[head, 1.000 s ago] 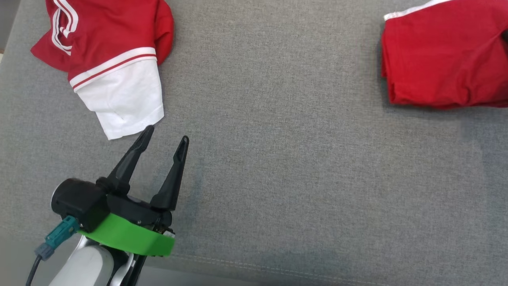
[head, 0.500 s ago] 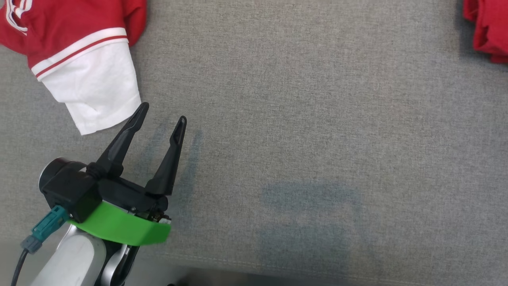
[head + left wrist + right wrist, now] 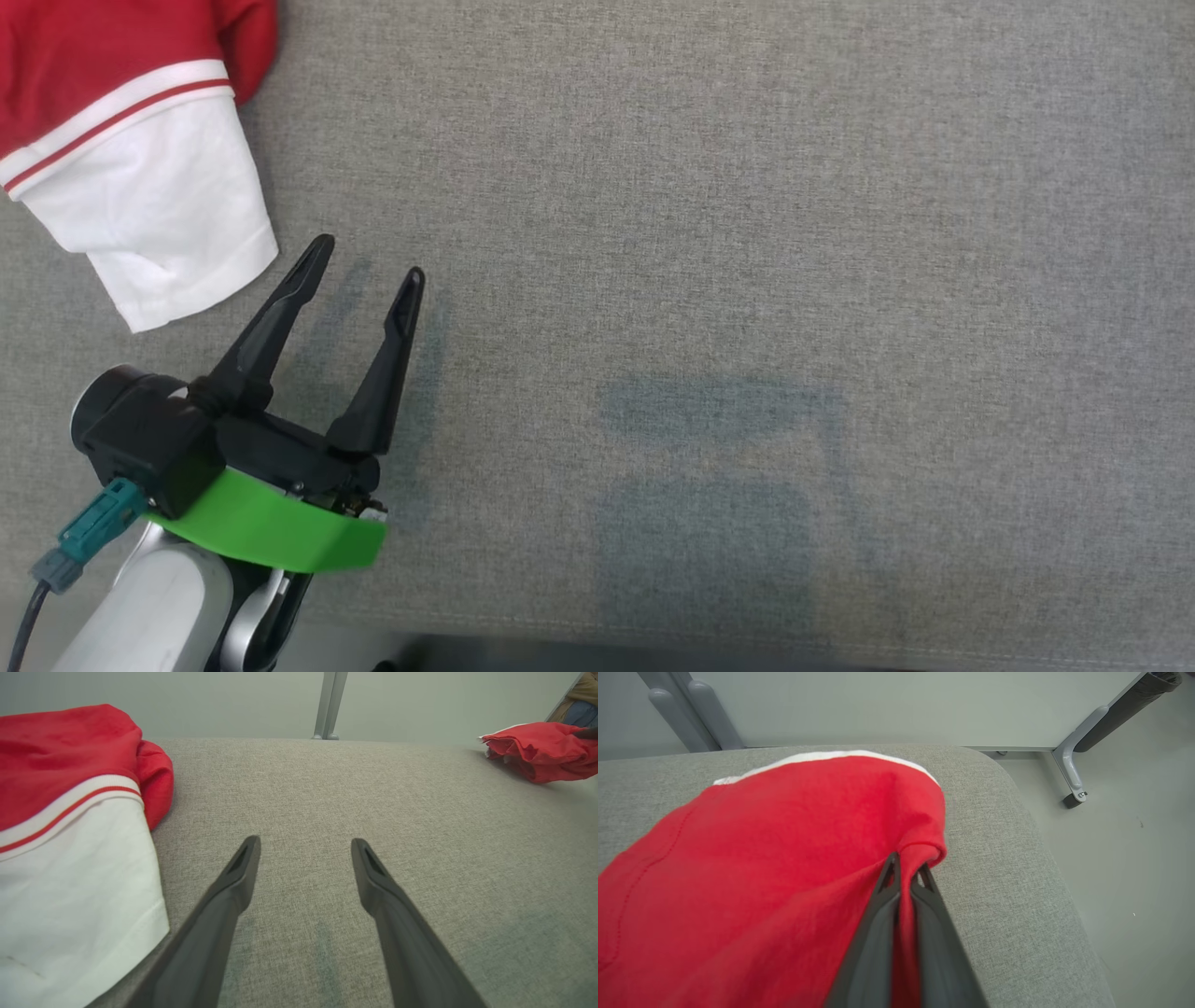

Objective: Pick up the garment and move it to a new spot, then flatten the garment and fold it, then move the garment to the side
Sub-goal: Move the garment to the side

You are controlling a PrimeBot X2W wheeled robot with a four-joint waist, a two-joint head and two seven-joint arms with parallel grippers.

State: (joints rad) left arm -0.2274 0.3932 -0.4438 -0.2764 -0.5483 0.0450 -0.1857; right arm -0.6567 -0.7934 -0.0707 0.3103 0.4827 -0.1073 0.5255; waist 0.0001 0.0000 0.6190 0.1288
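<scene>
The garment (image 3: 784, 849) is a red shirt with a white edge, lying bunched near the right end of the grey cushion (image 3: 1008, 896). My right gripper (image 3: 908, 870) is shut on a fold of its red cloth. In the left wrist view the garment (image 3: 537, 749) lies at the far right. My left gripper (image 3: 366, 261) hovers open over bare cushion (image 3: 747, 233) with nothing between its fingers, just right of a white sleeve. The left gripper (image 3: 304, 843) also points across the cushion in its own view.
A second red shirt with a white sleeve and red-white striped trim (image 3: 140, 187) lies crumpled at the cushion's left (image 3: 70, 812). Grey frame legs (image 3: 1069, 765) stand on the floor beyond the cushion's rounded right end. The cushion's front edge (image 3: 653, 644) runs along the bottom.
The head view has shifted: the left shirt now sits further left, and the folded garment has passed out of the right edge. My left gripper stays open beside the white sleeve.
</scene>
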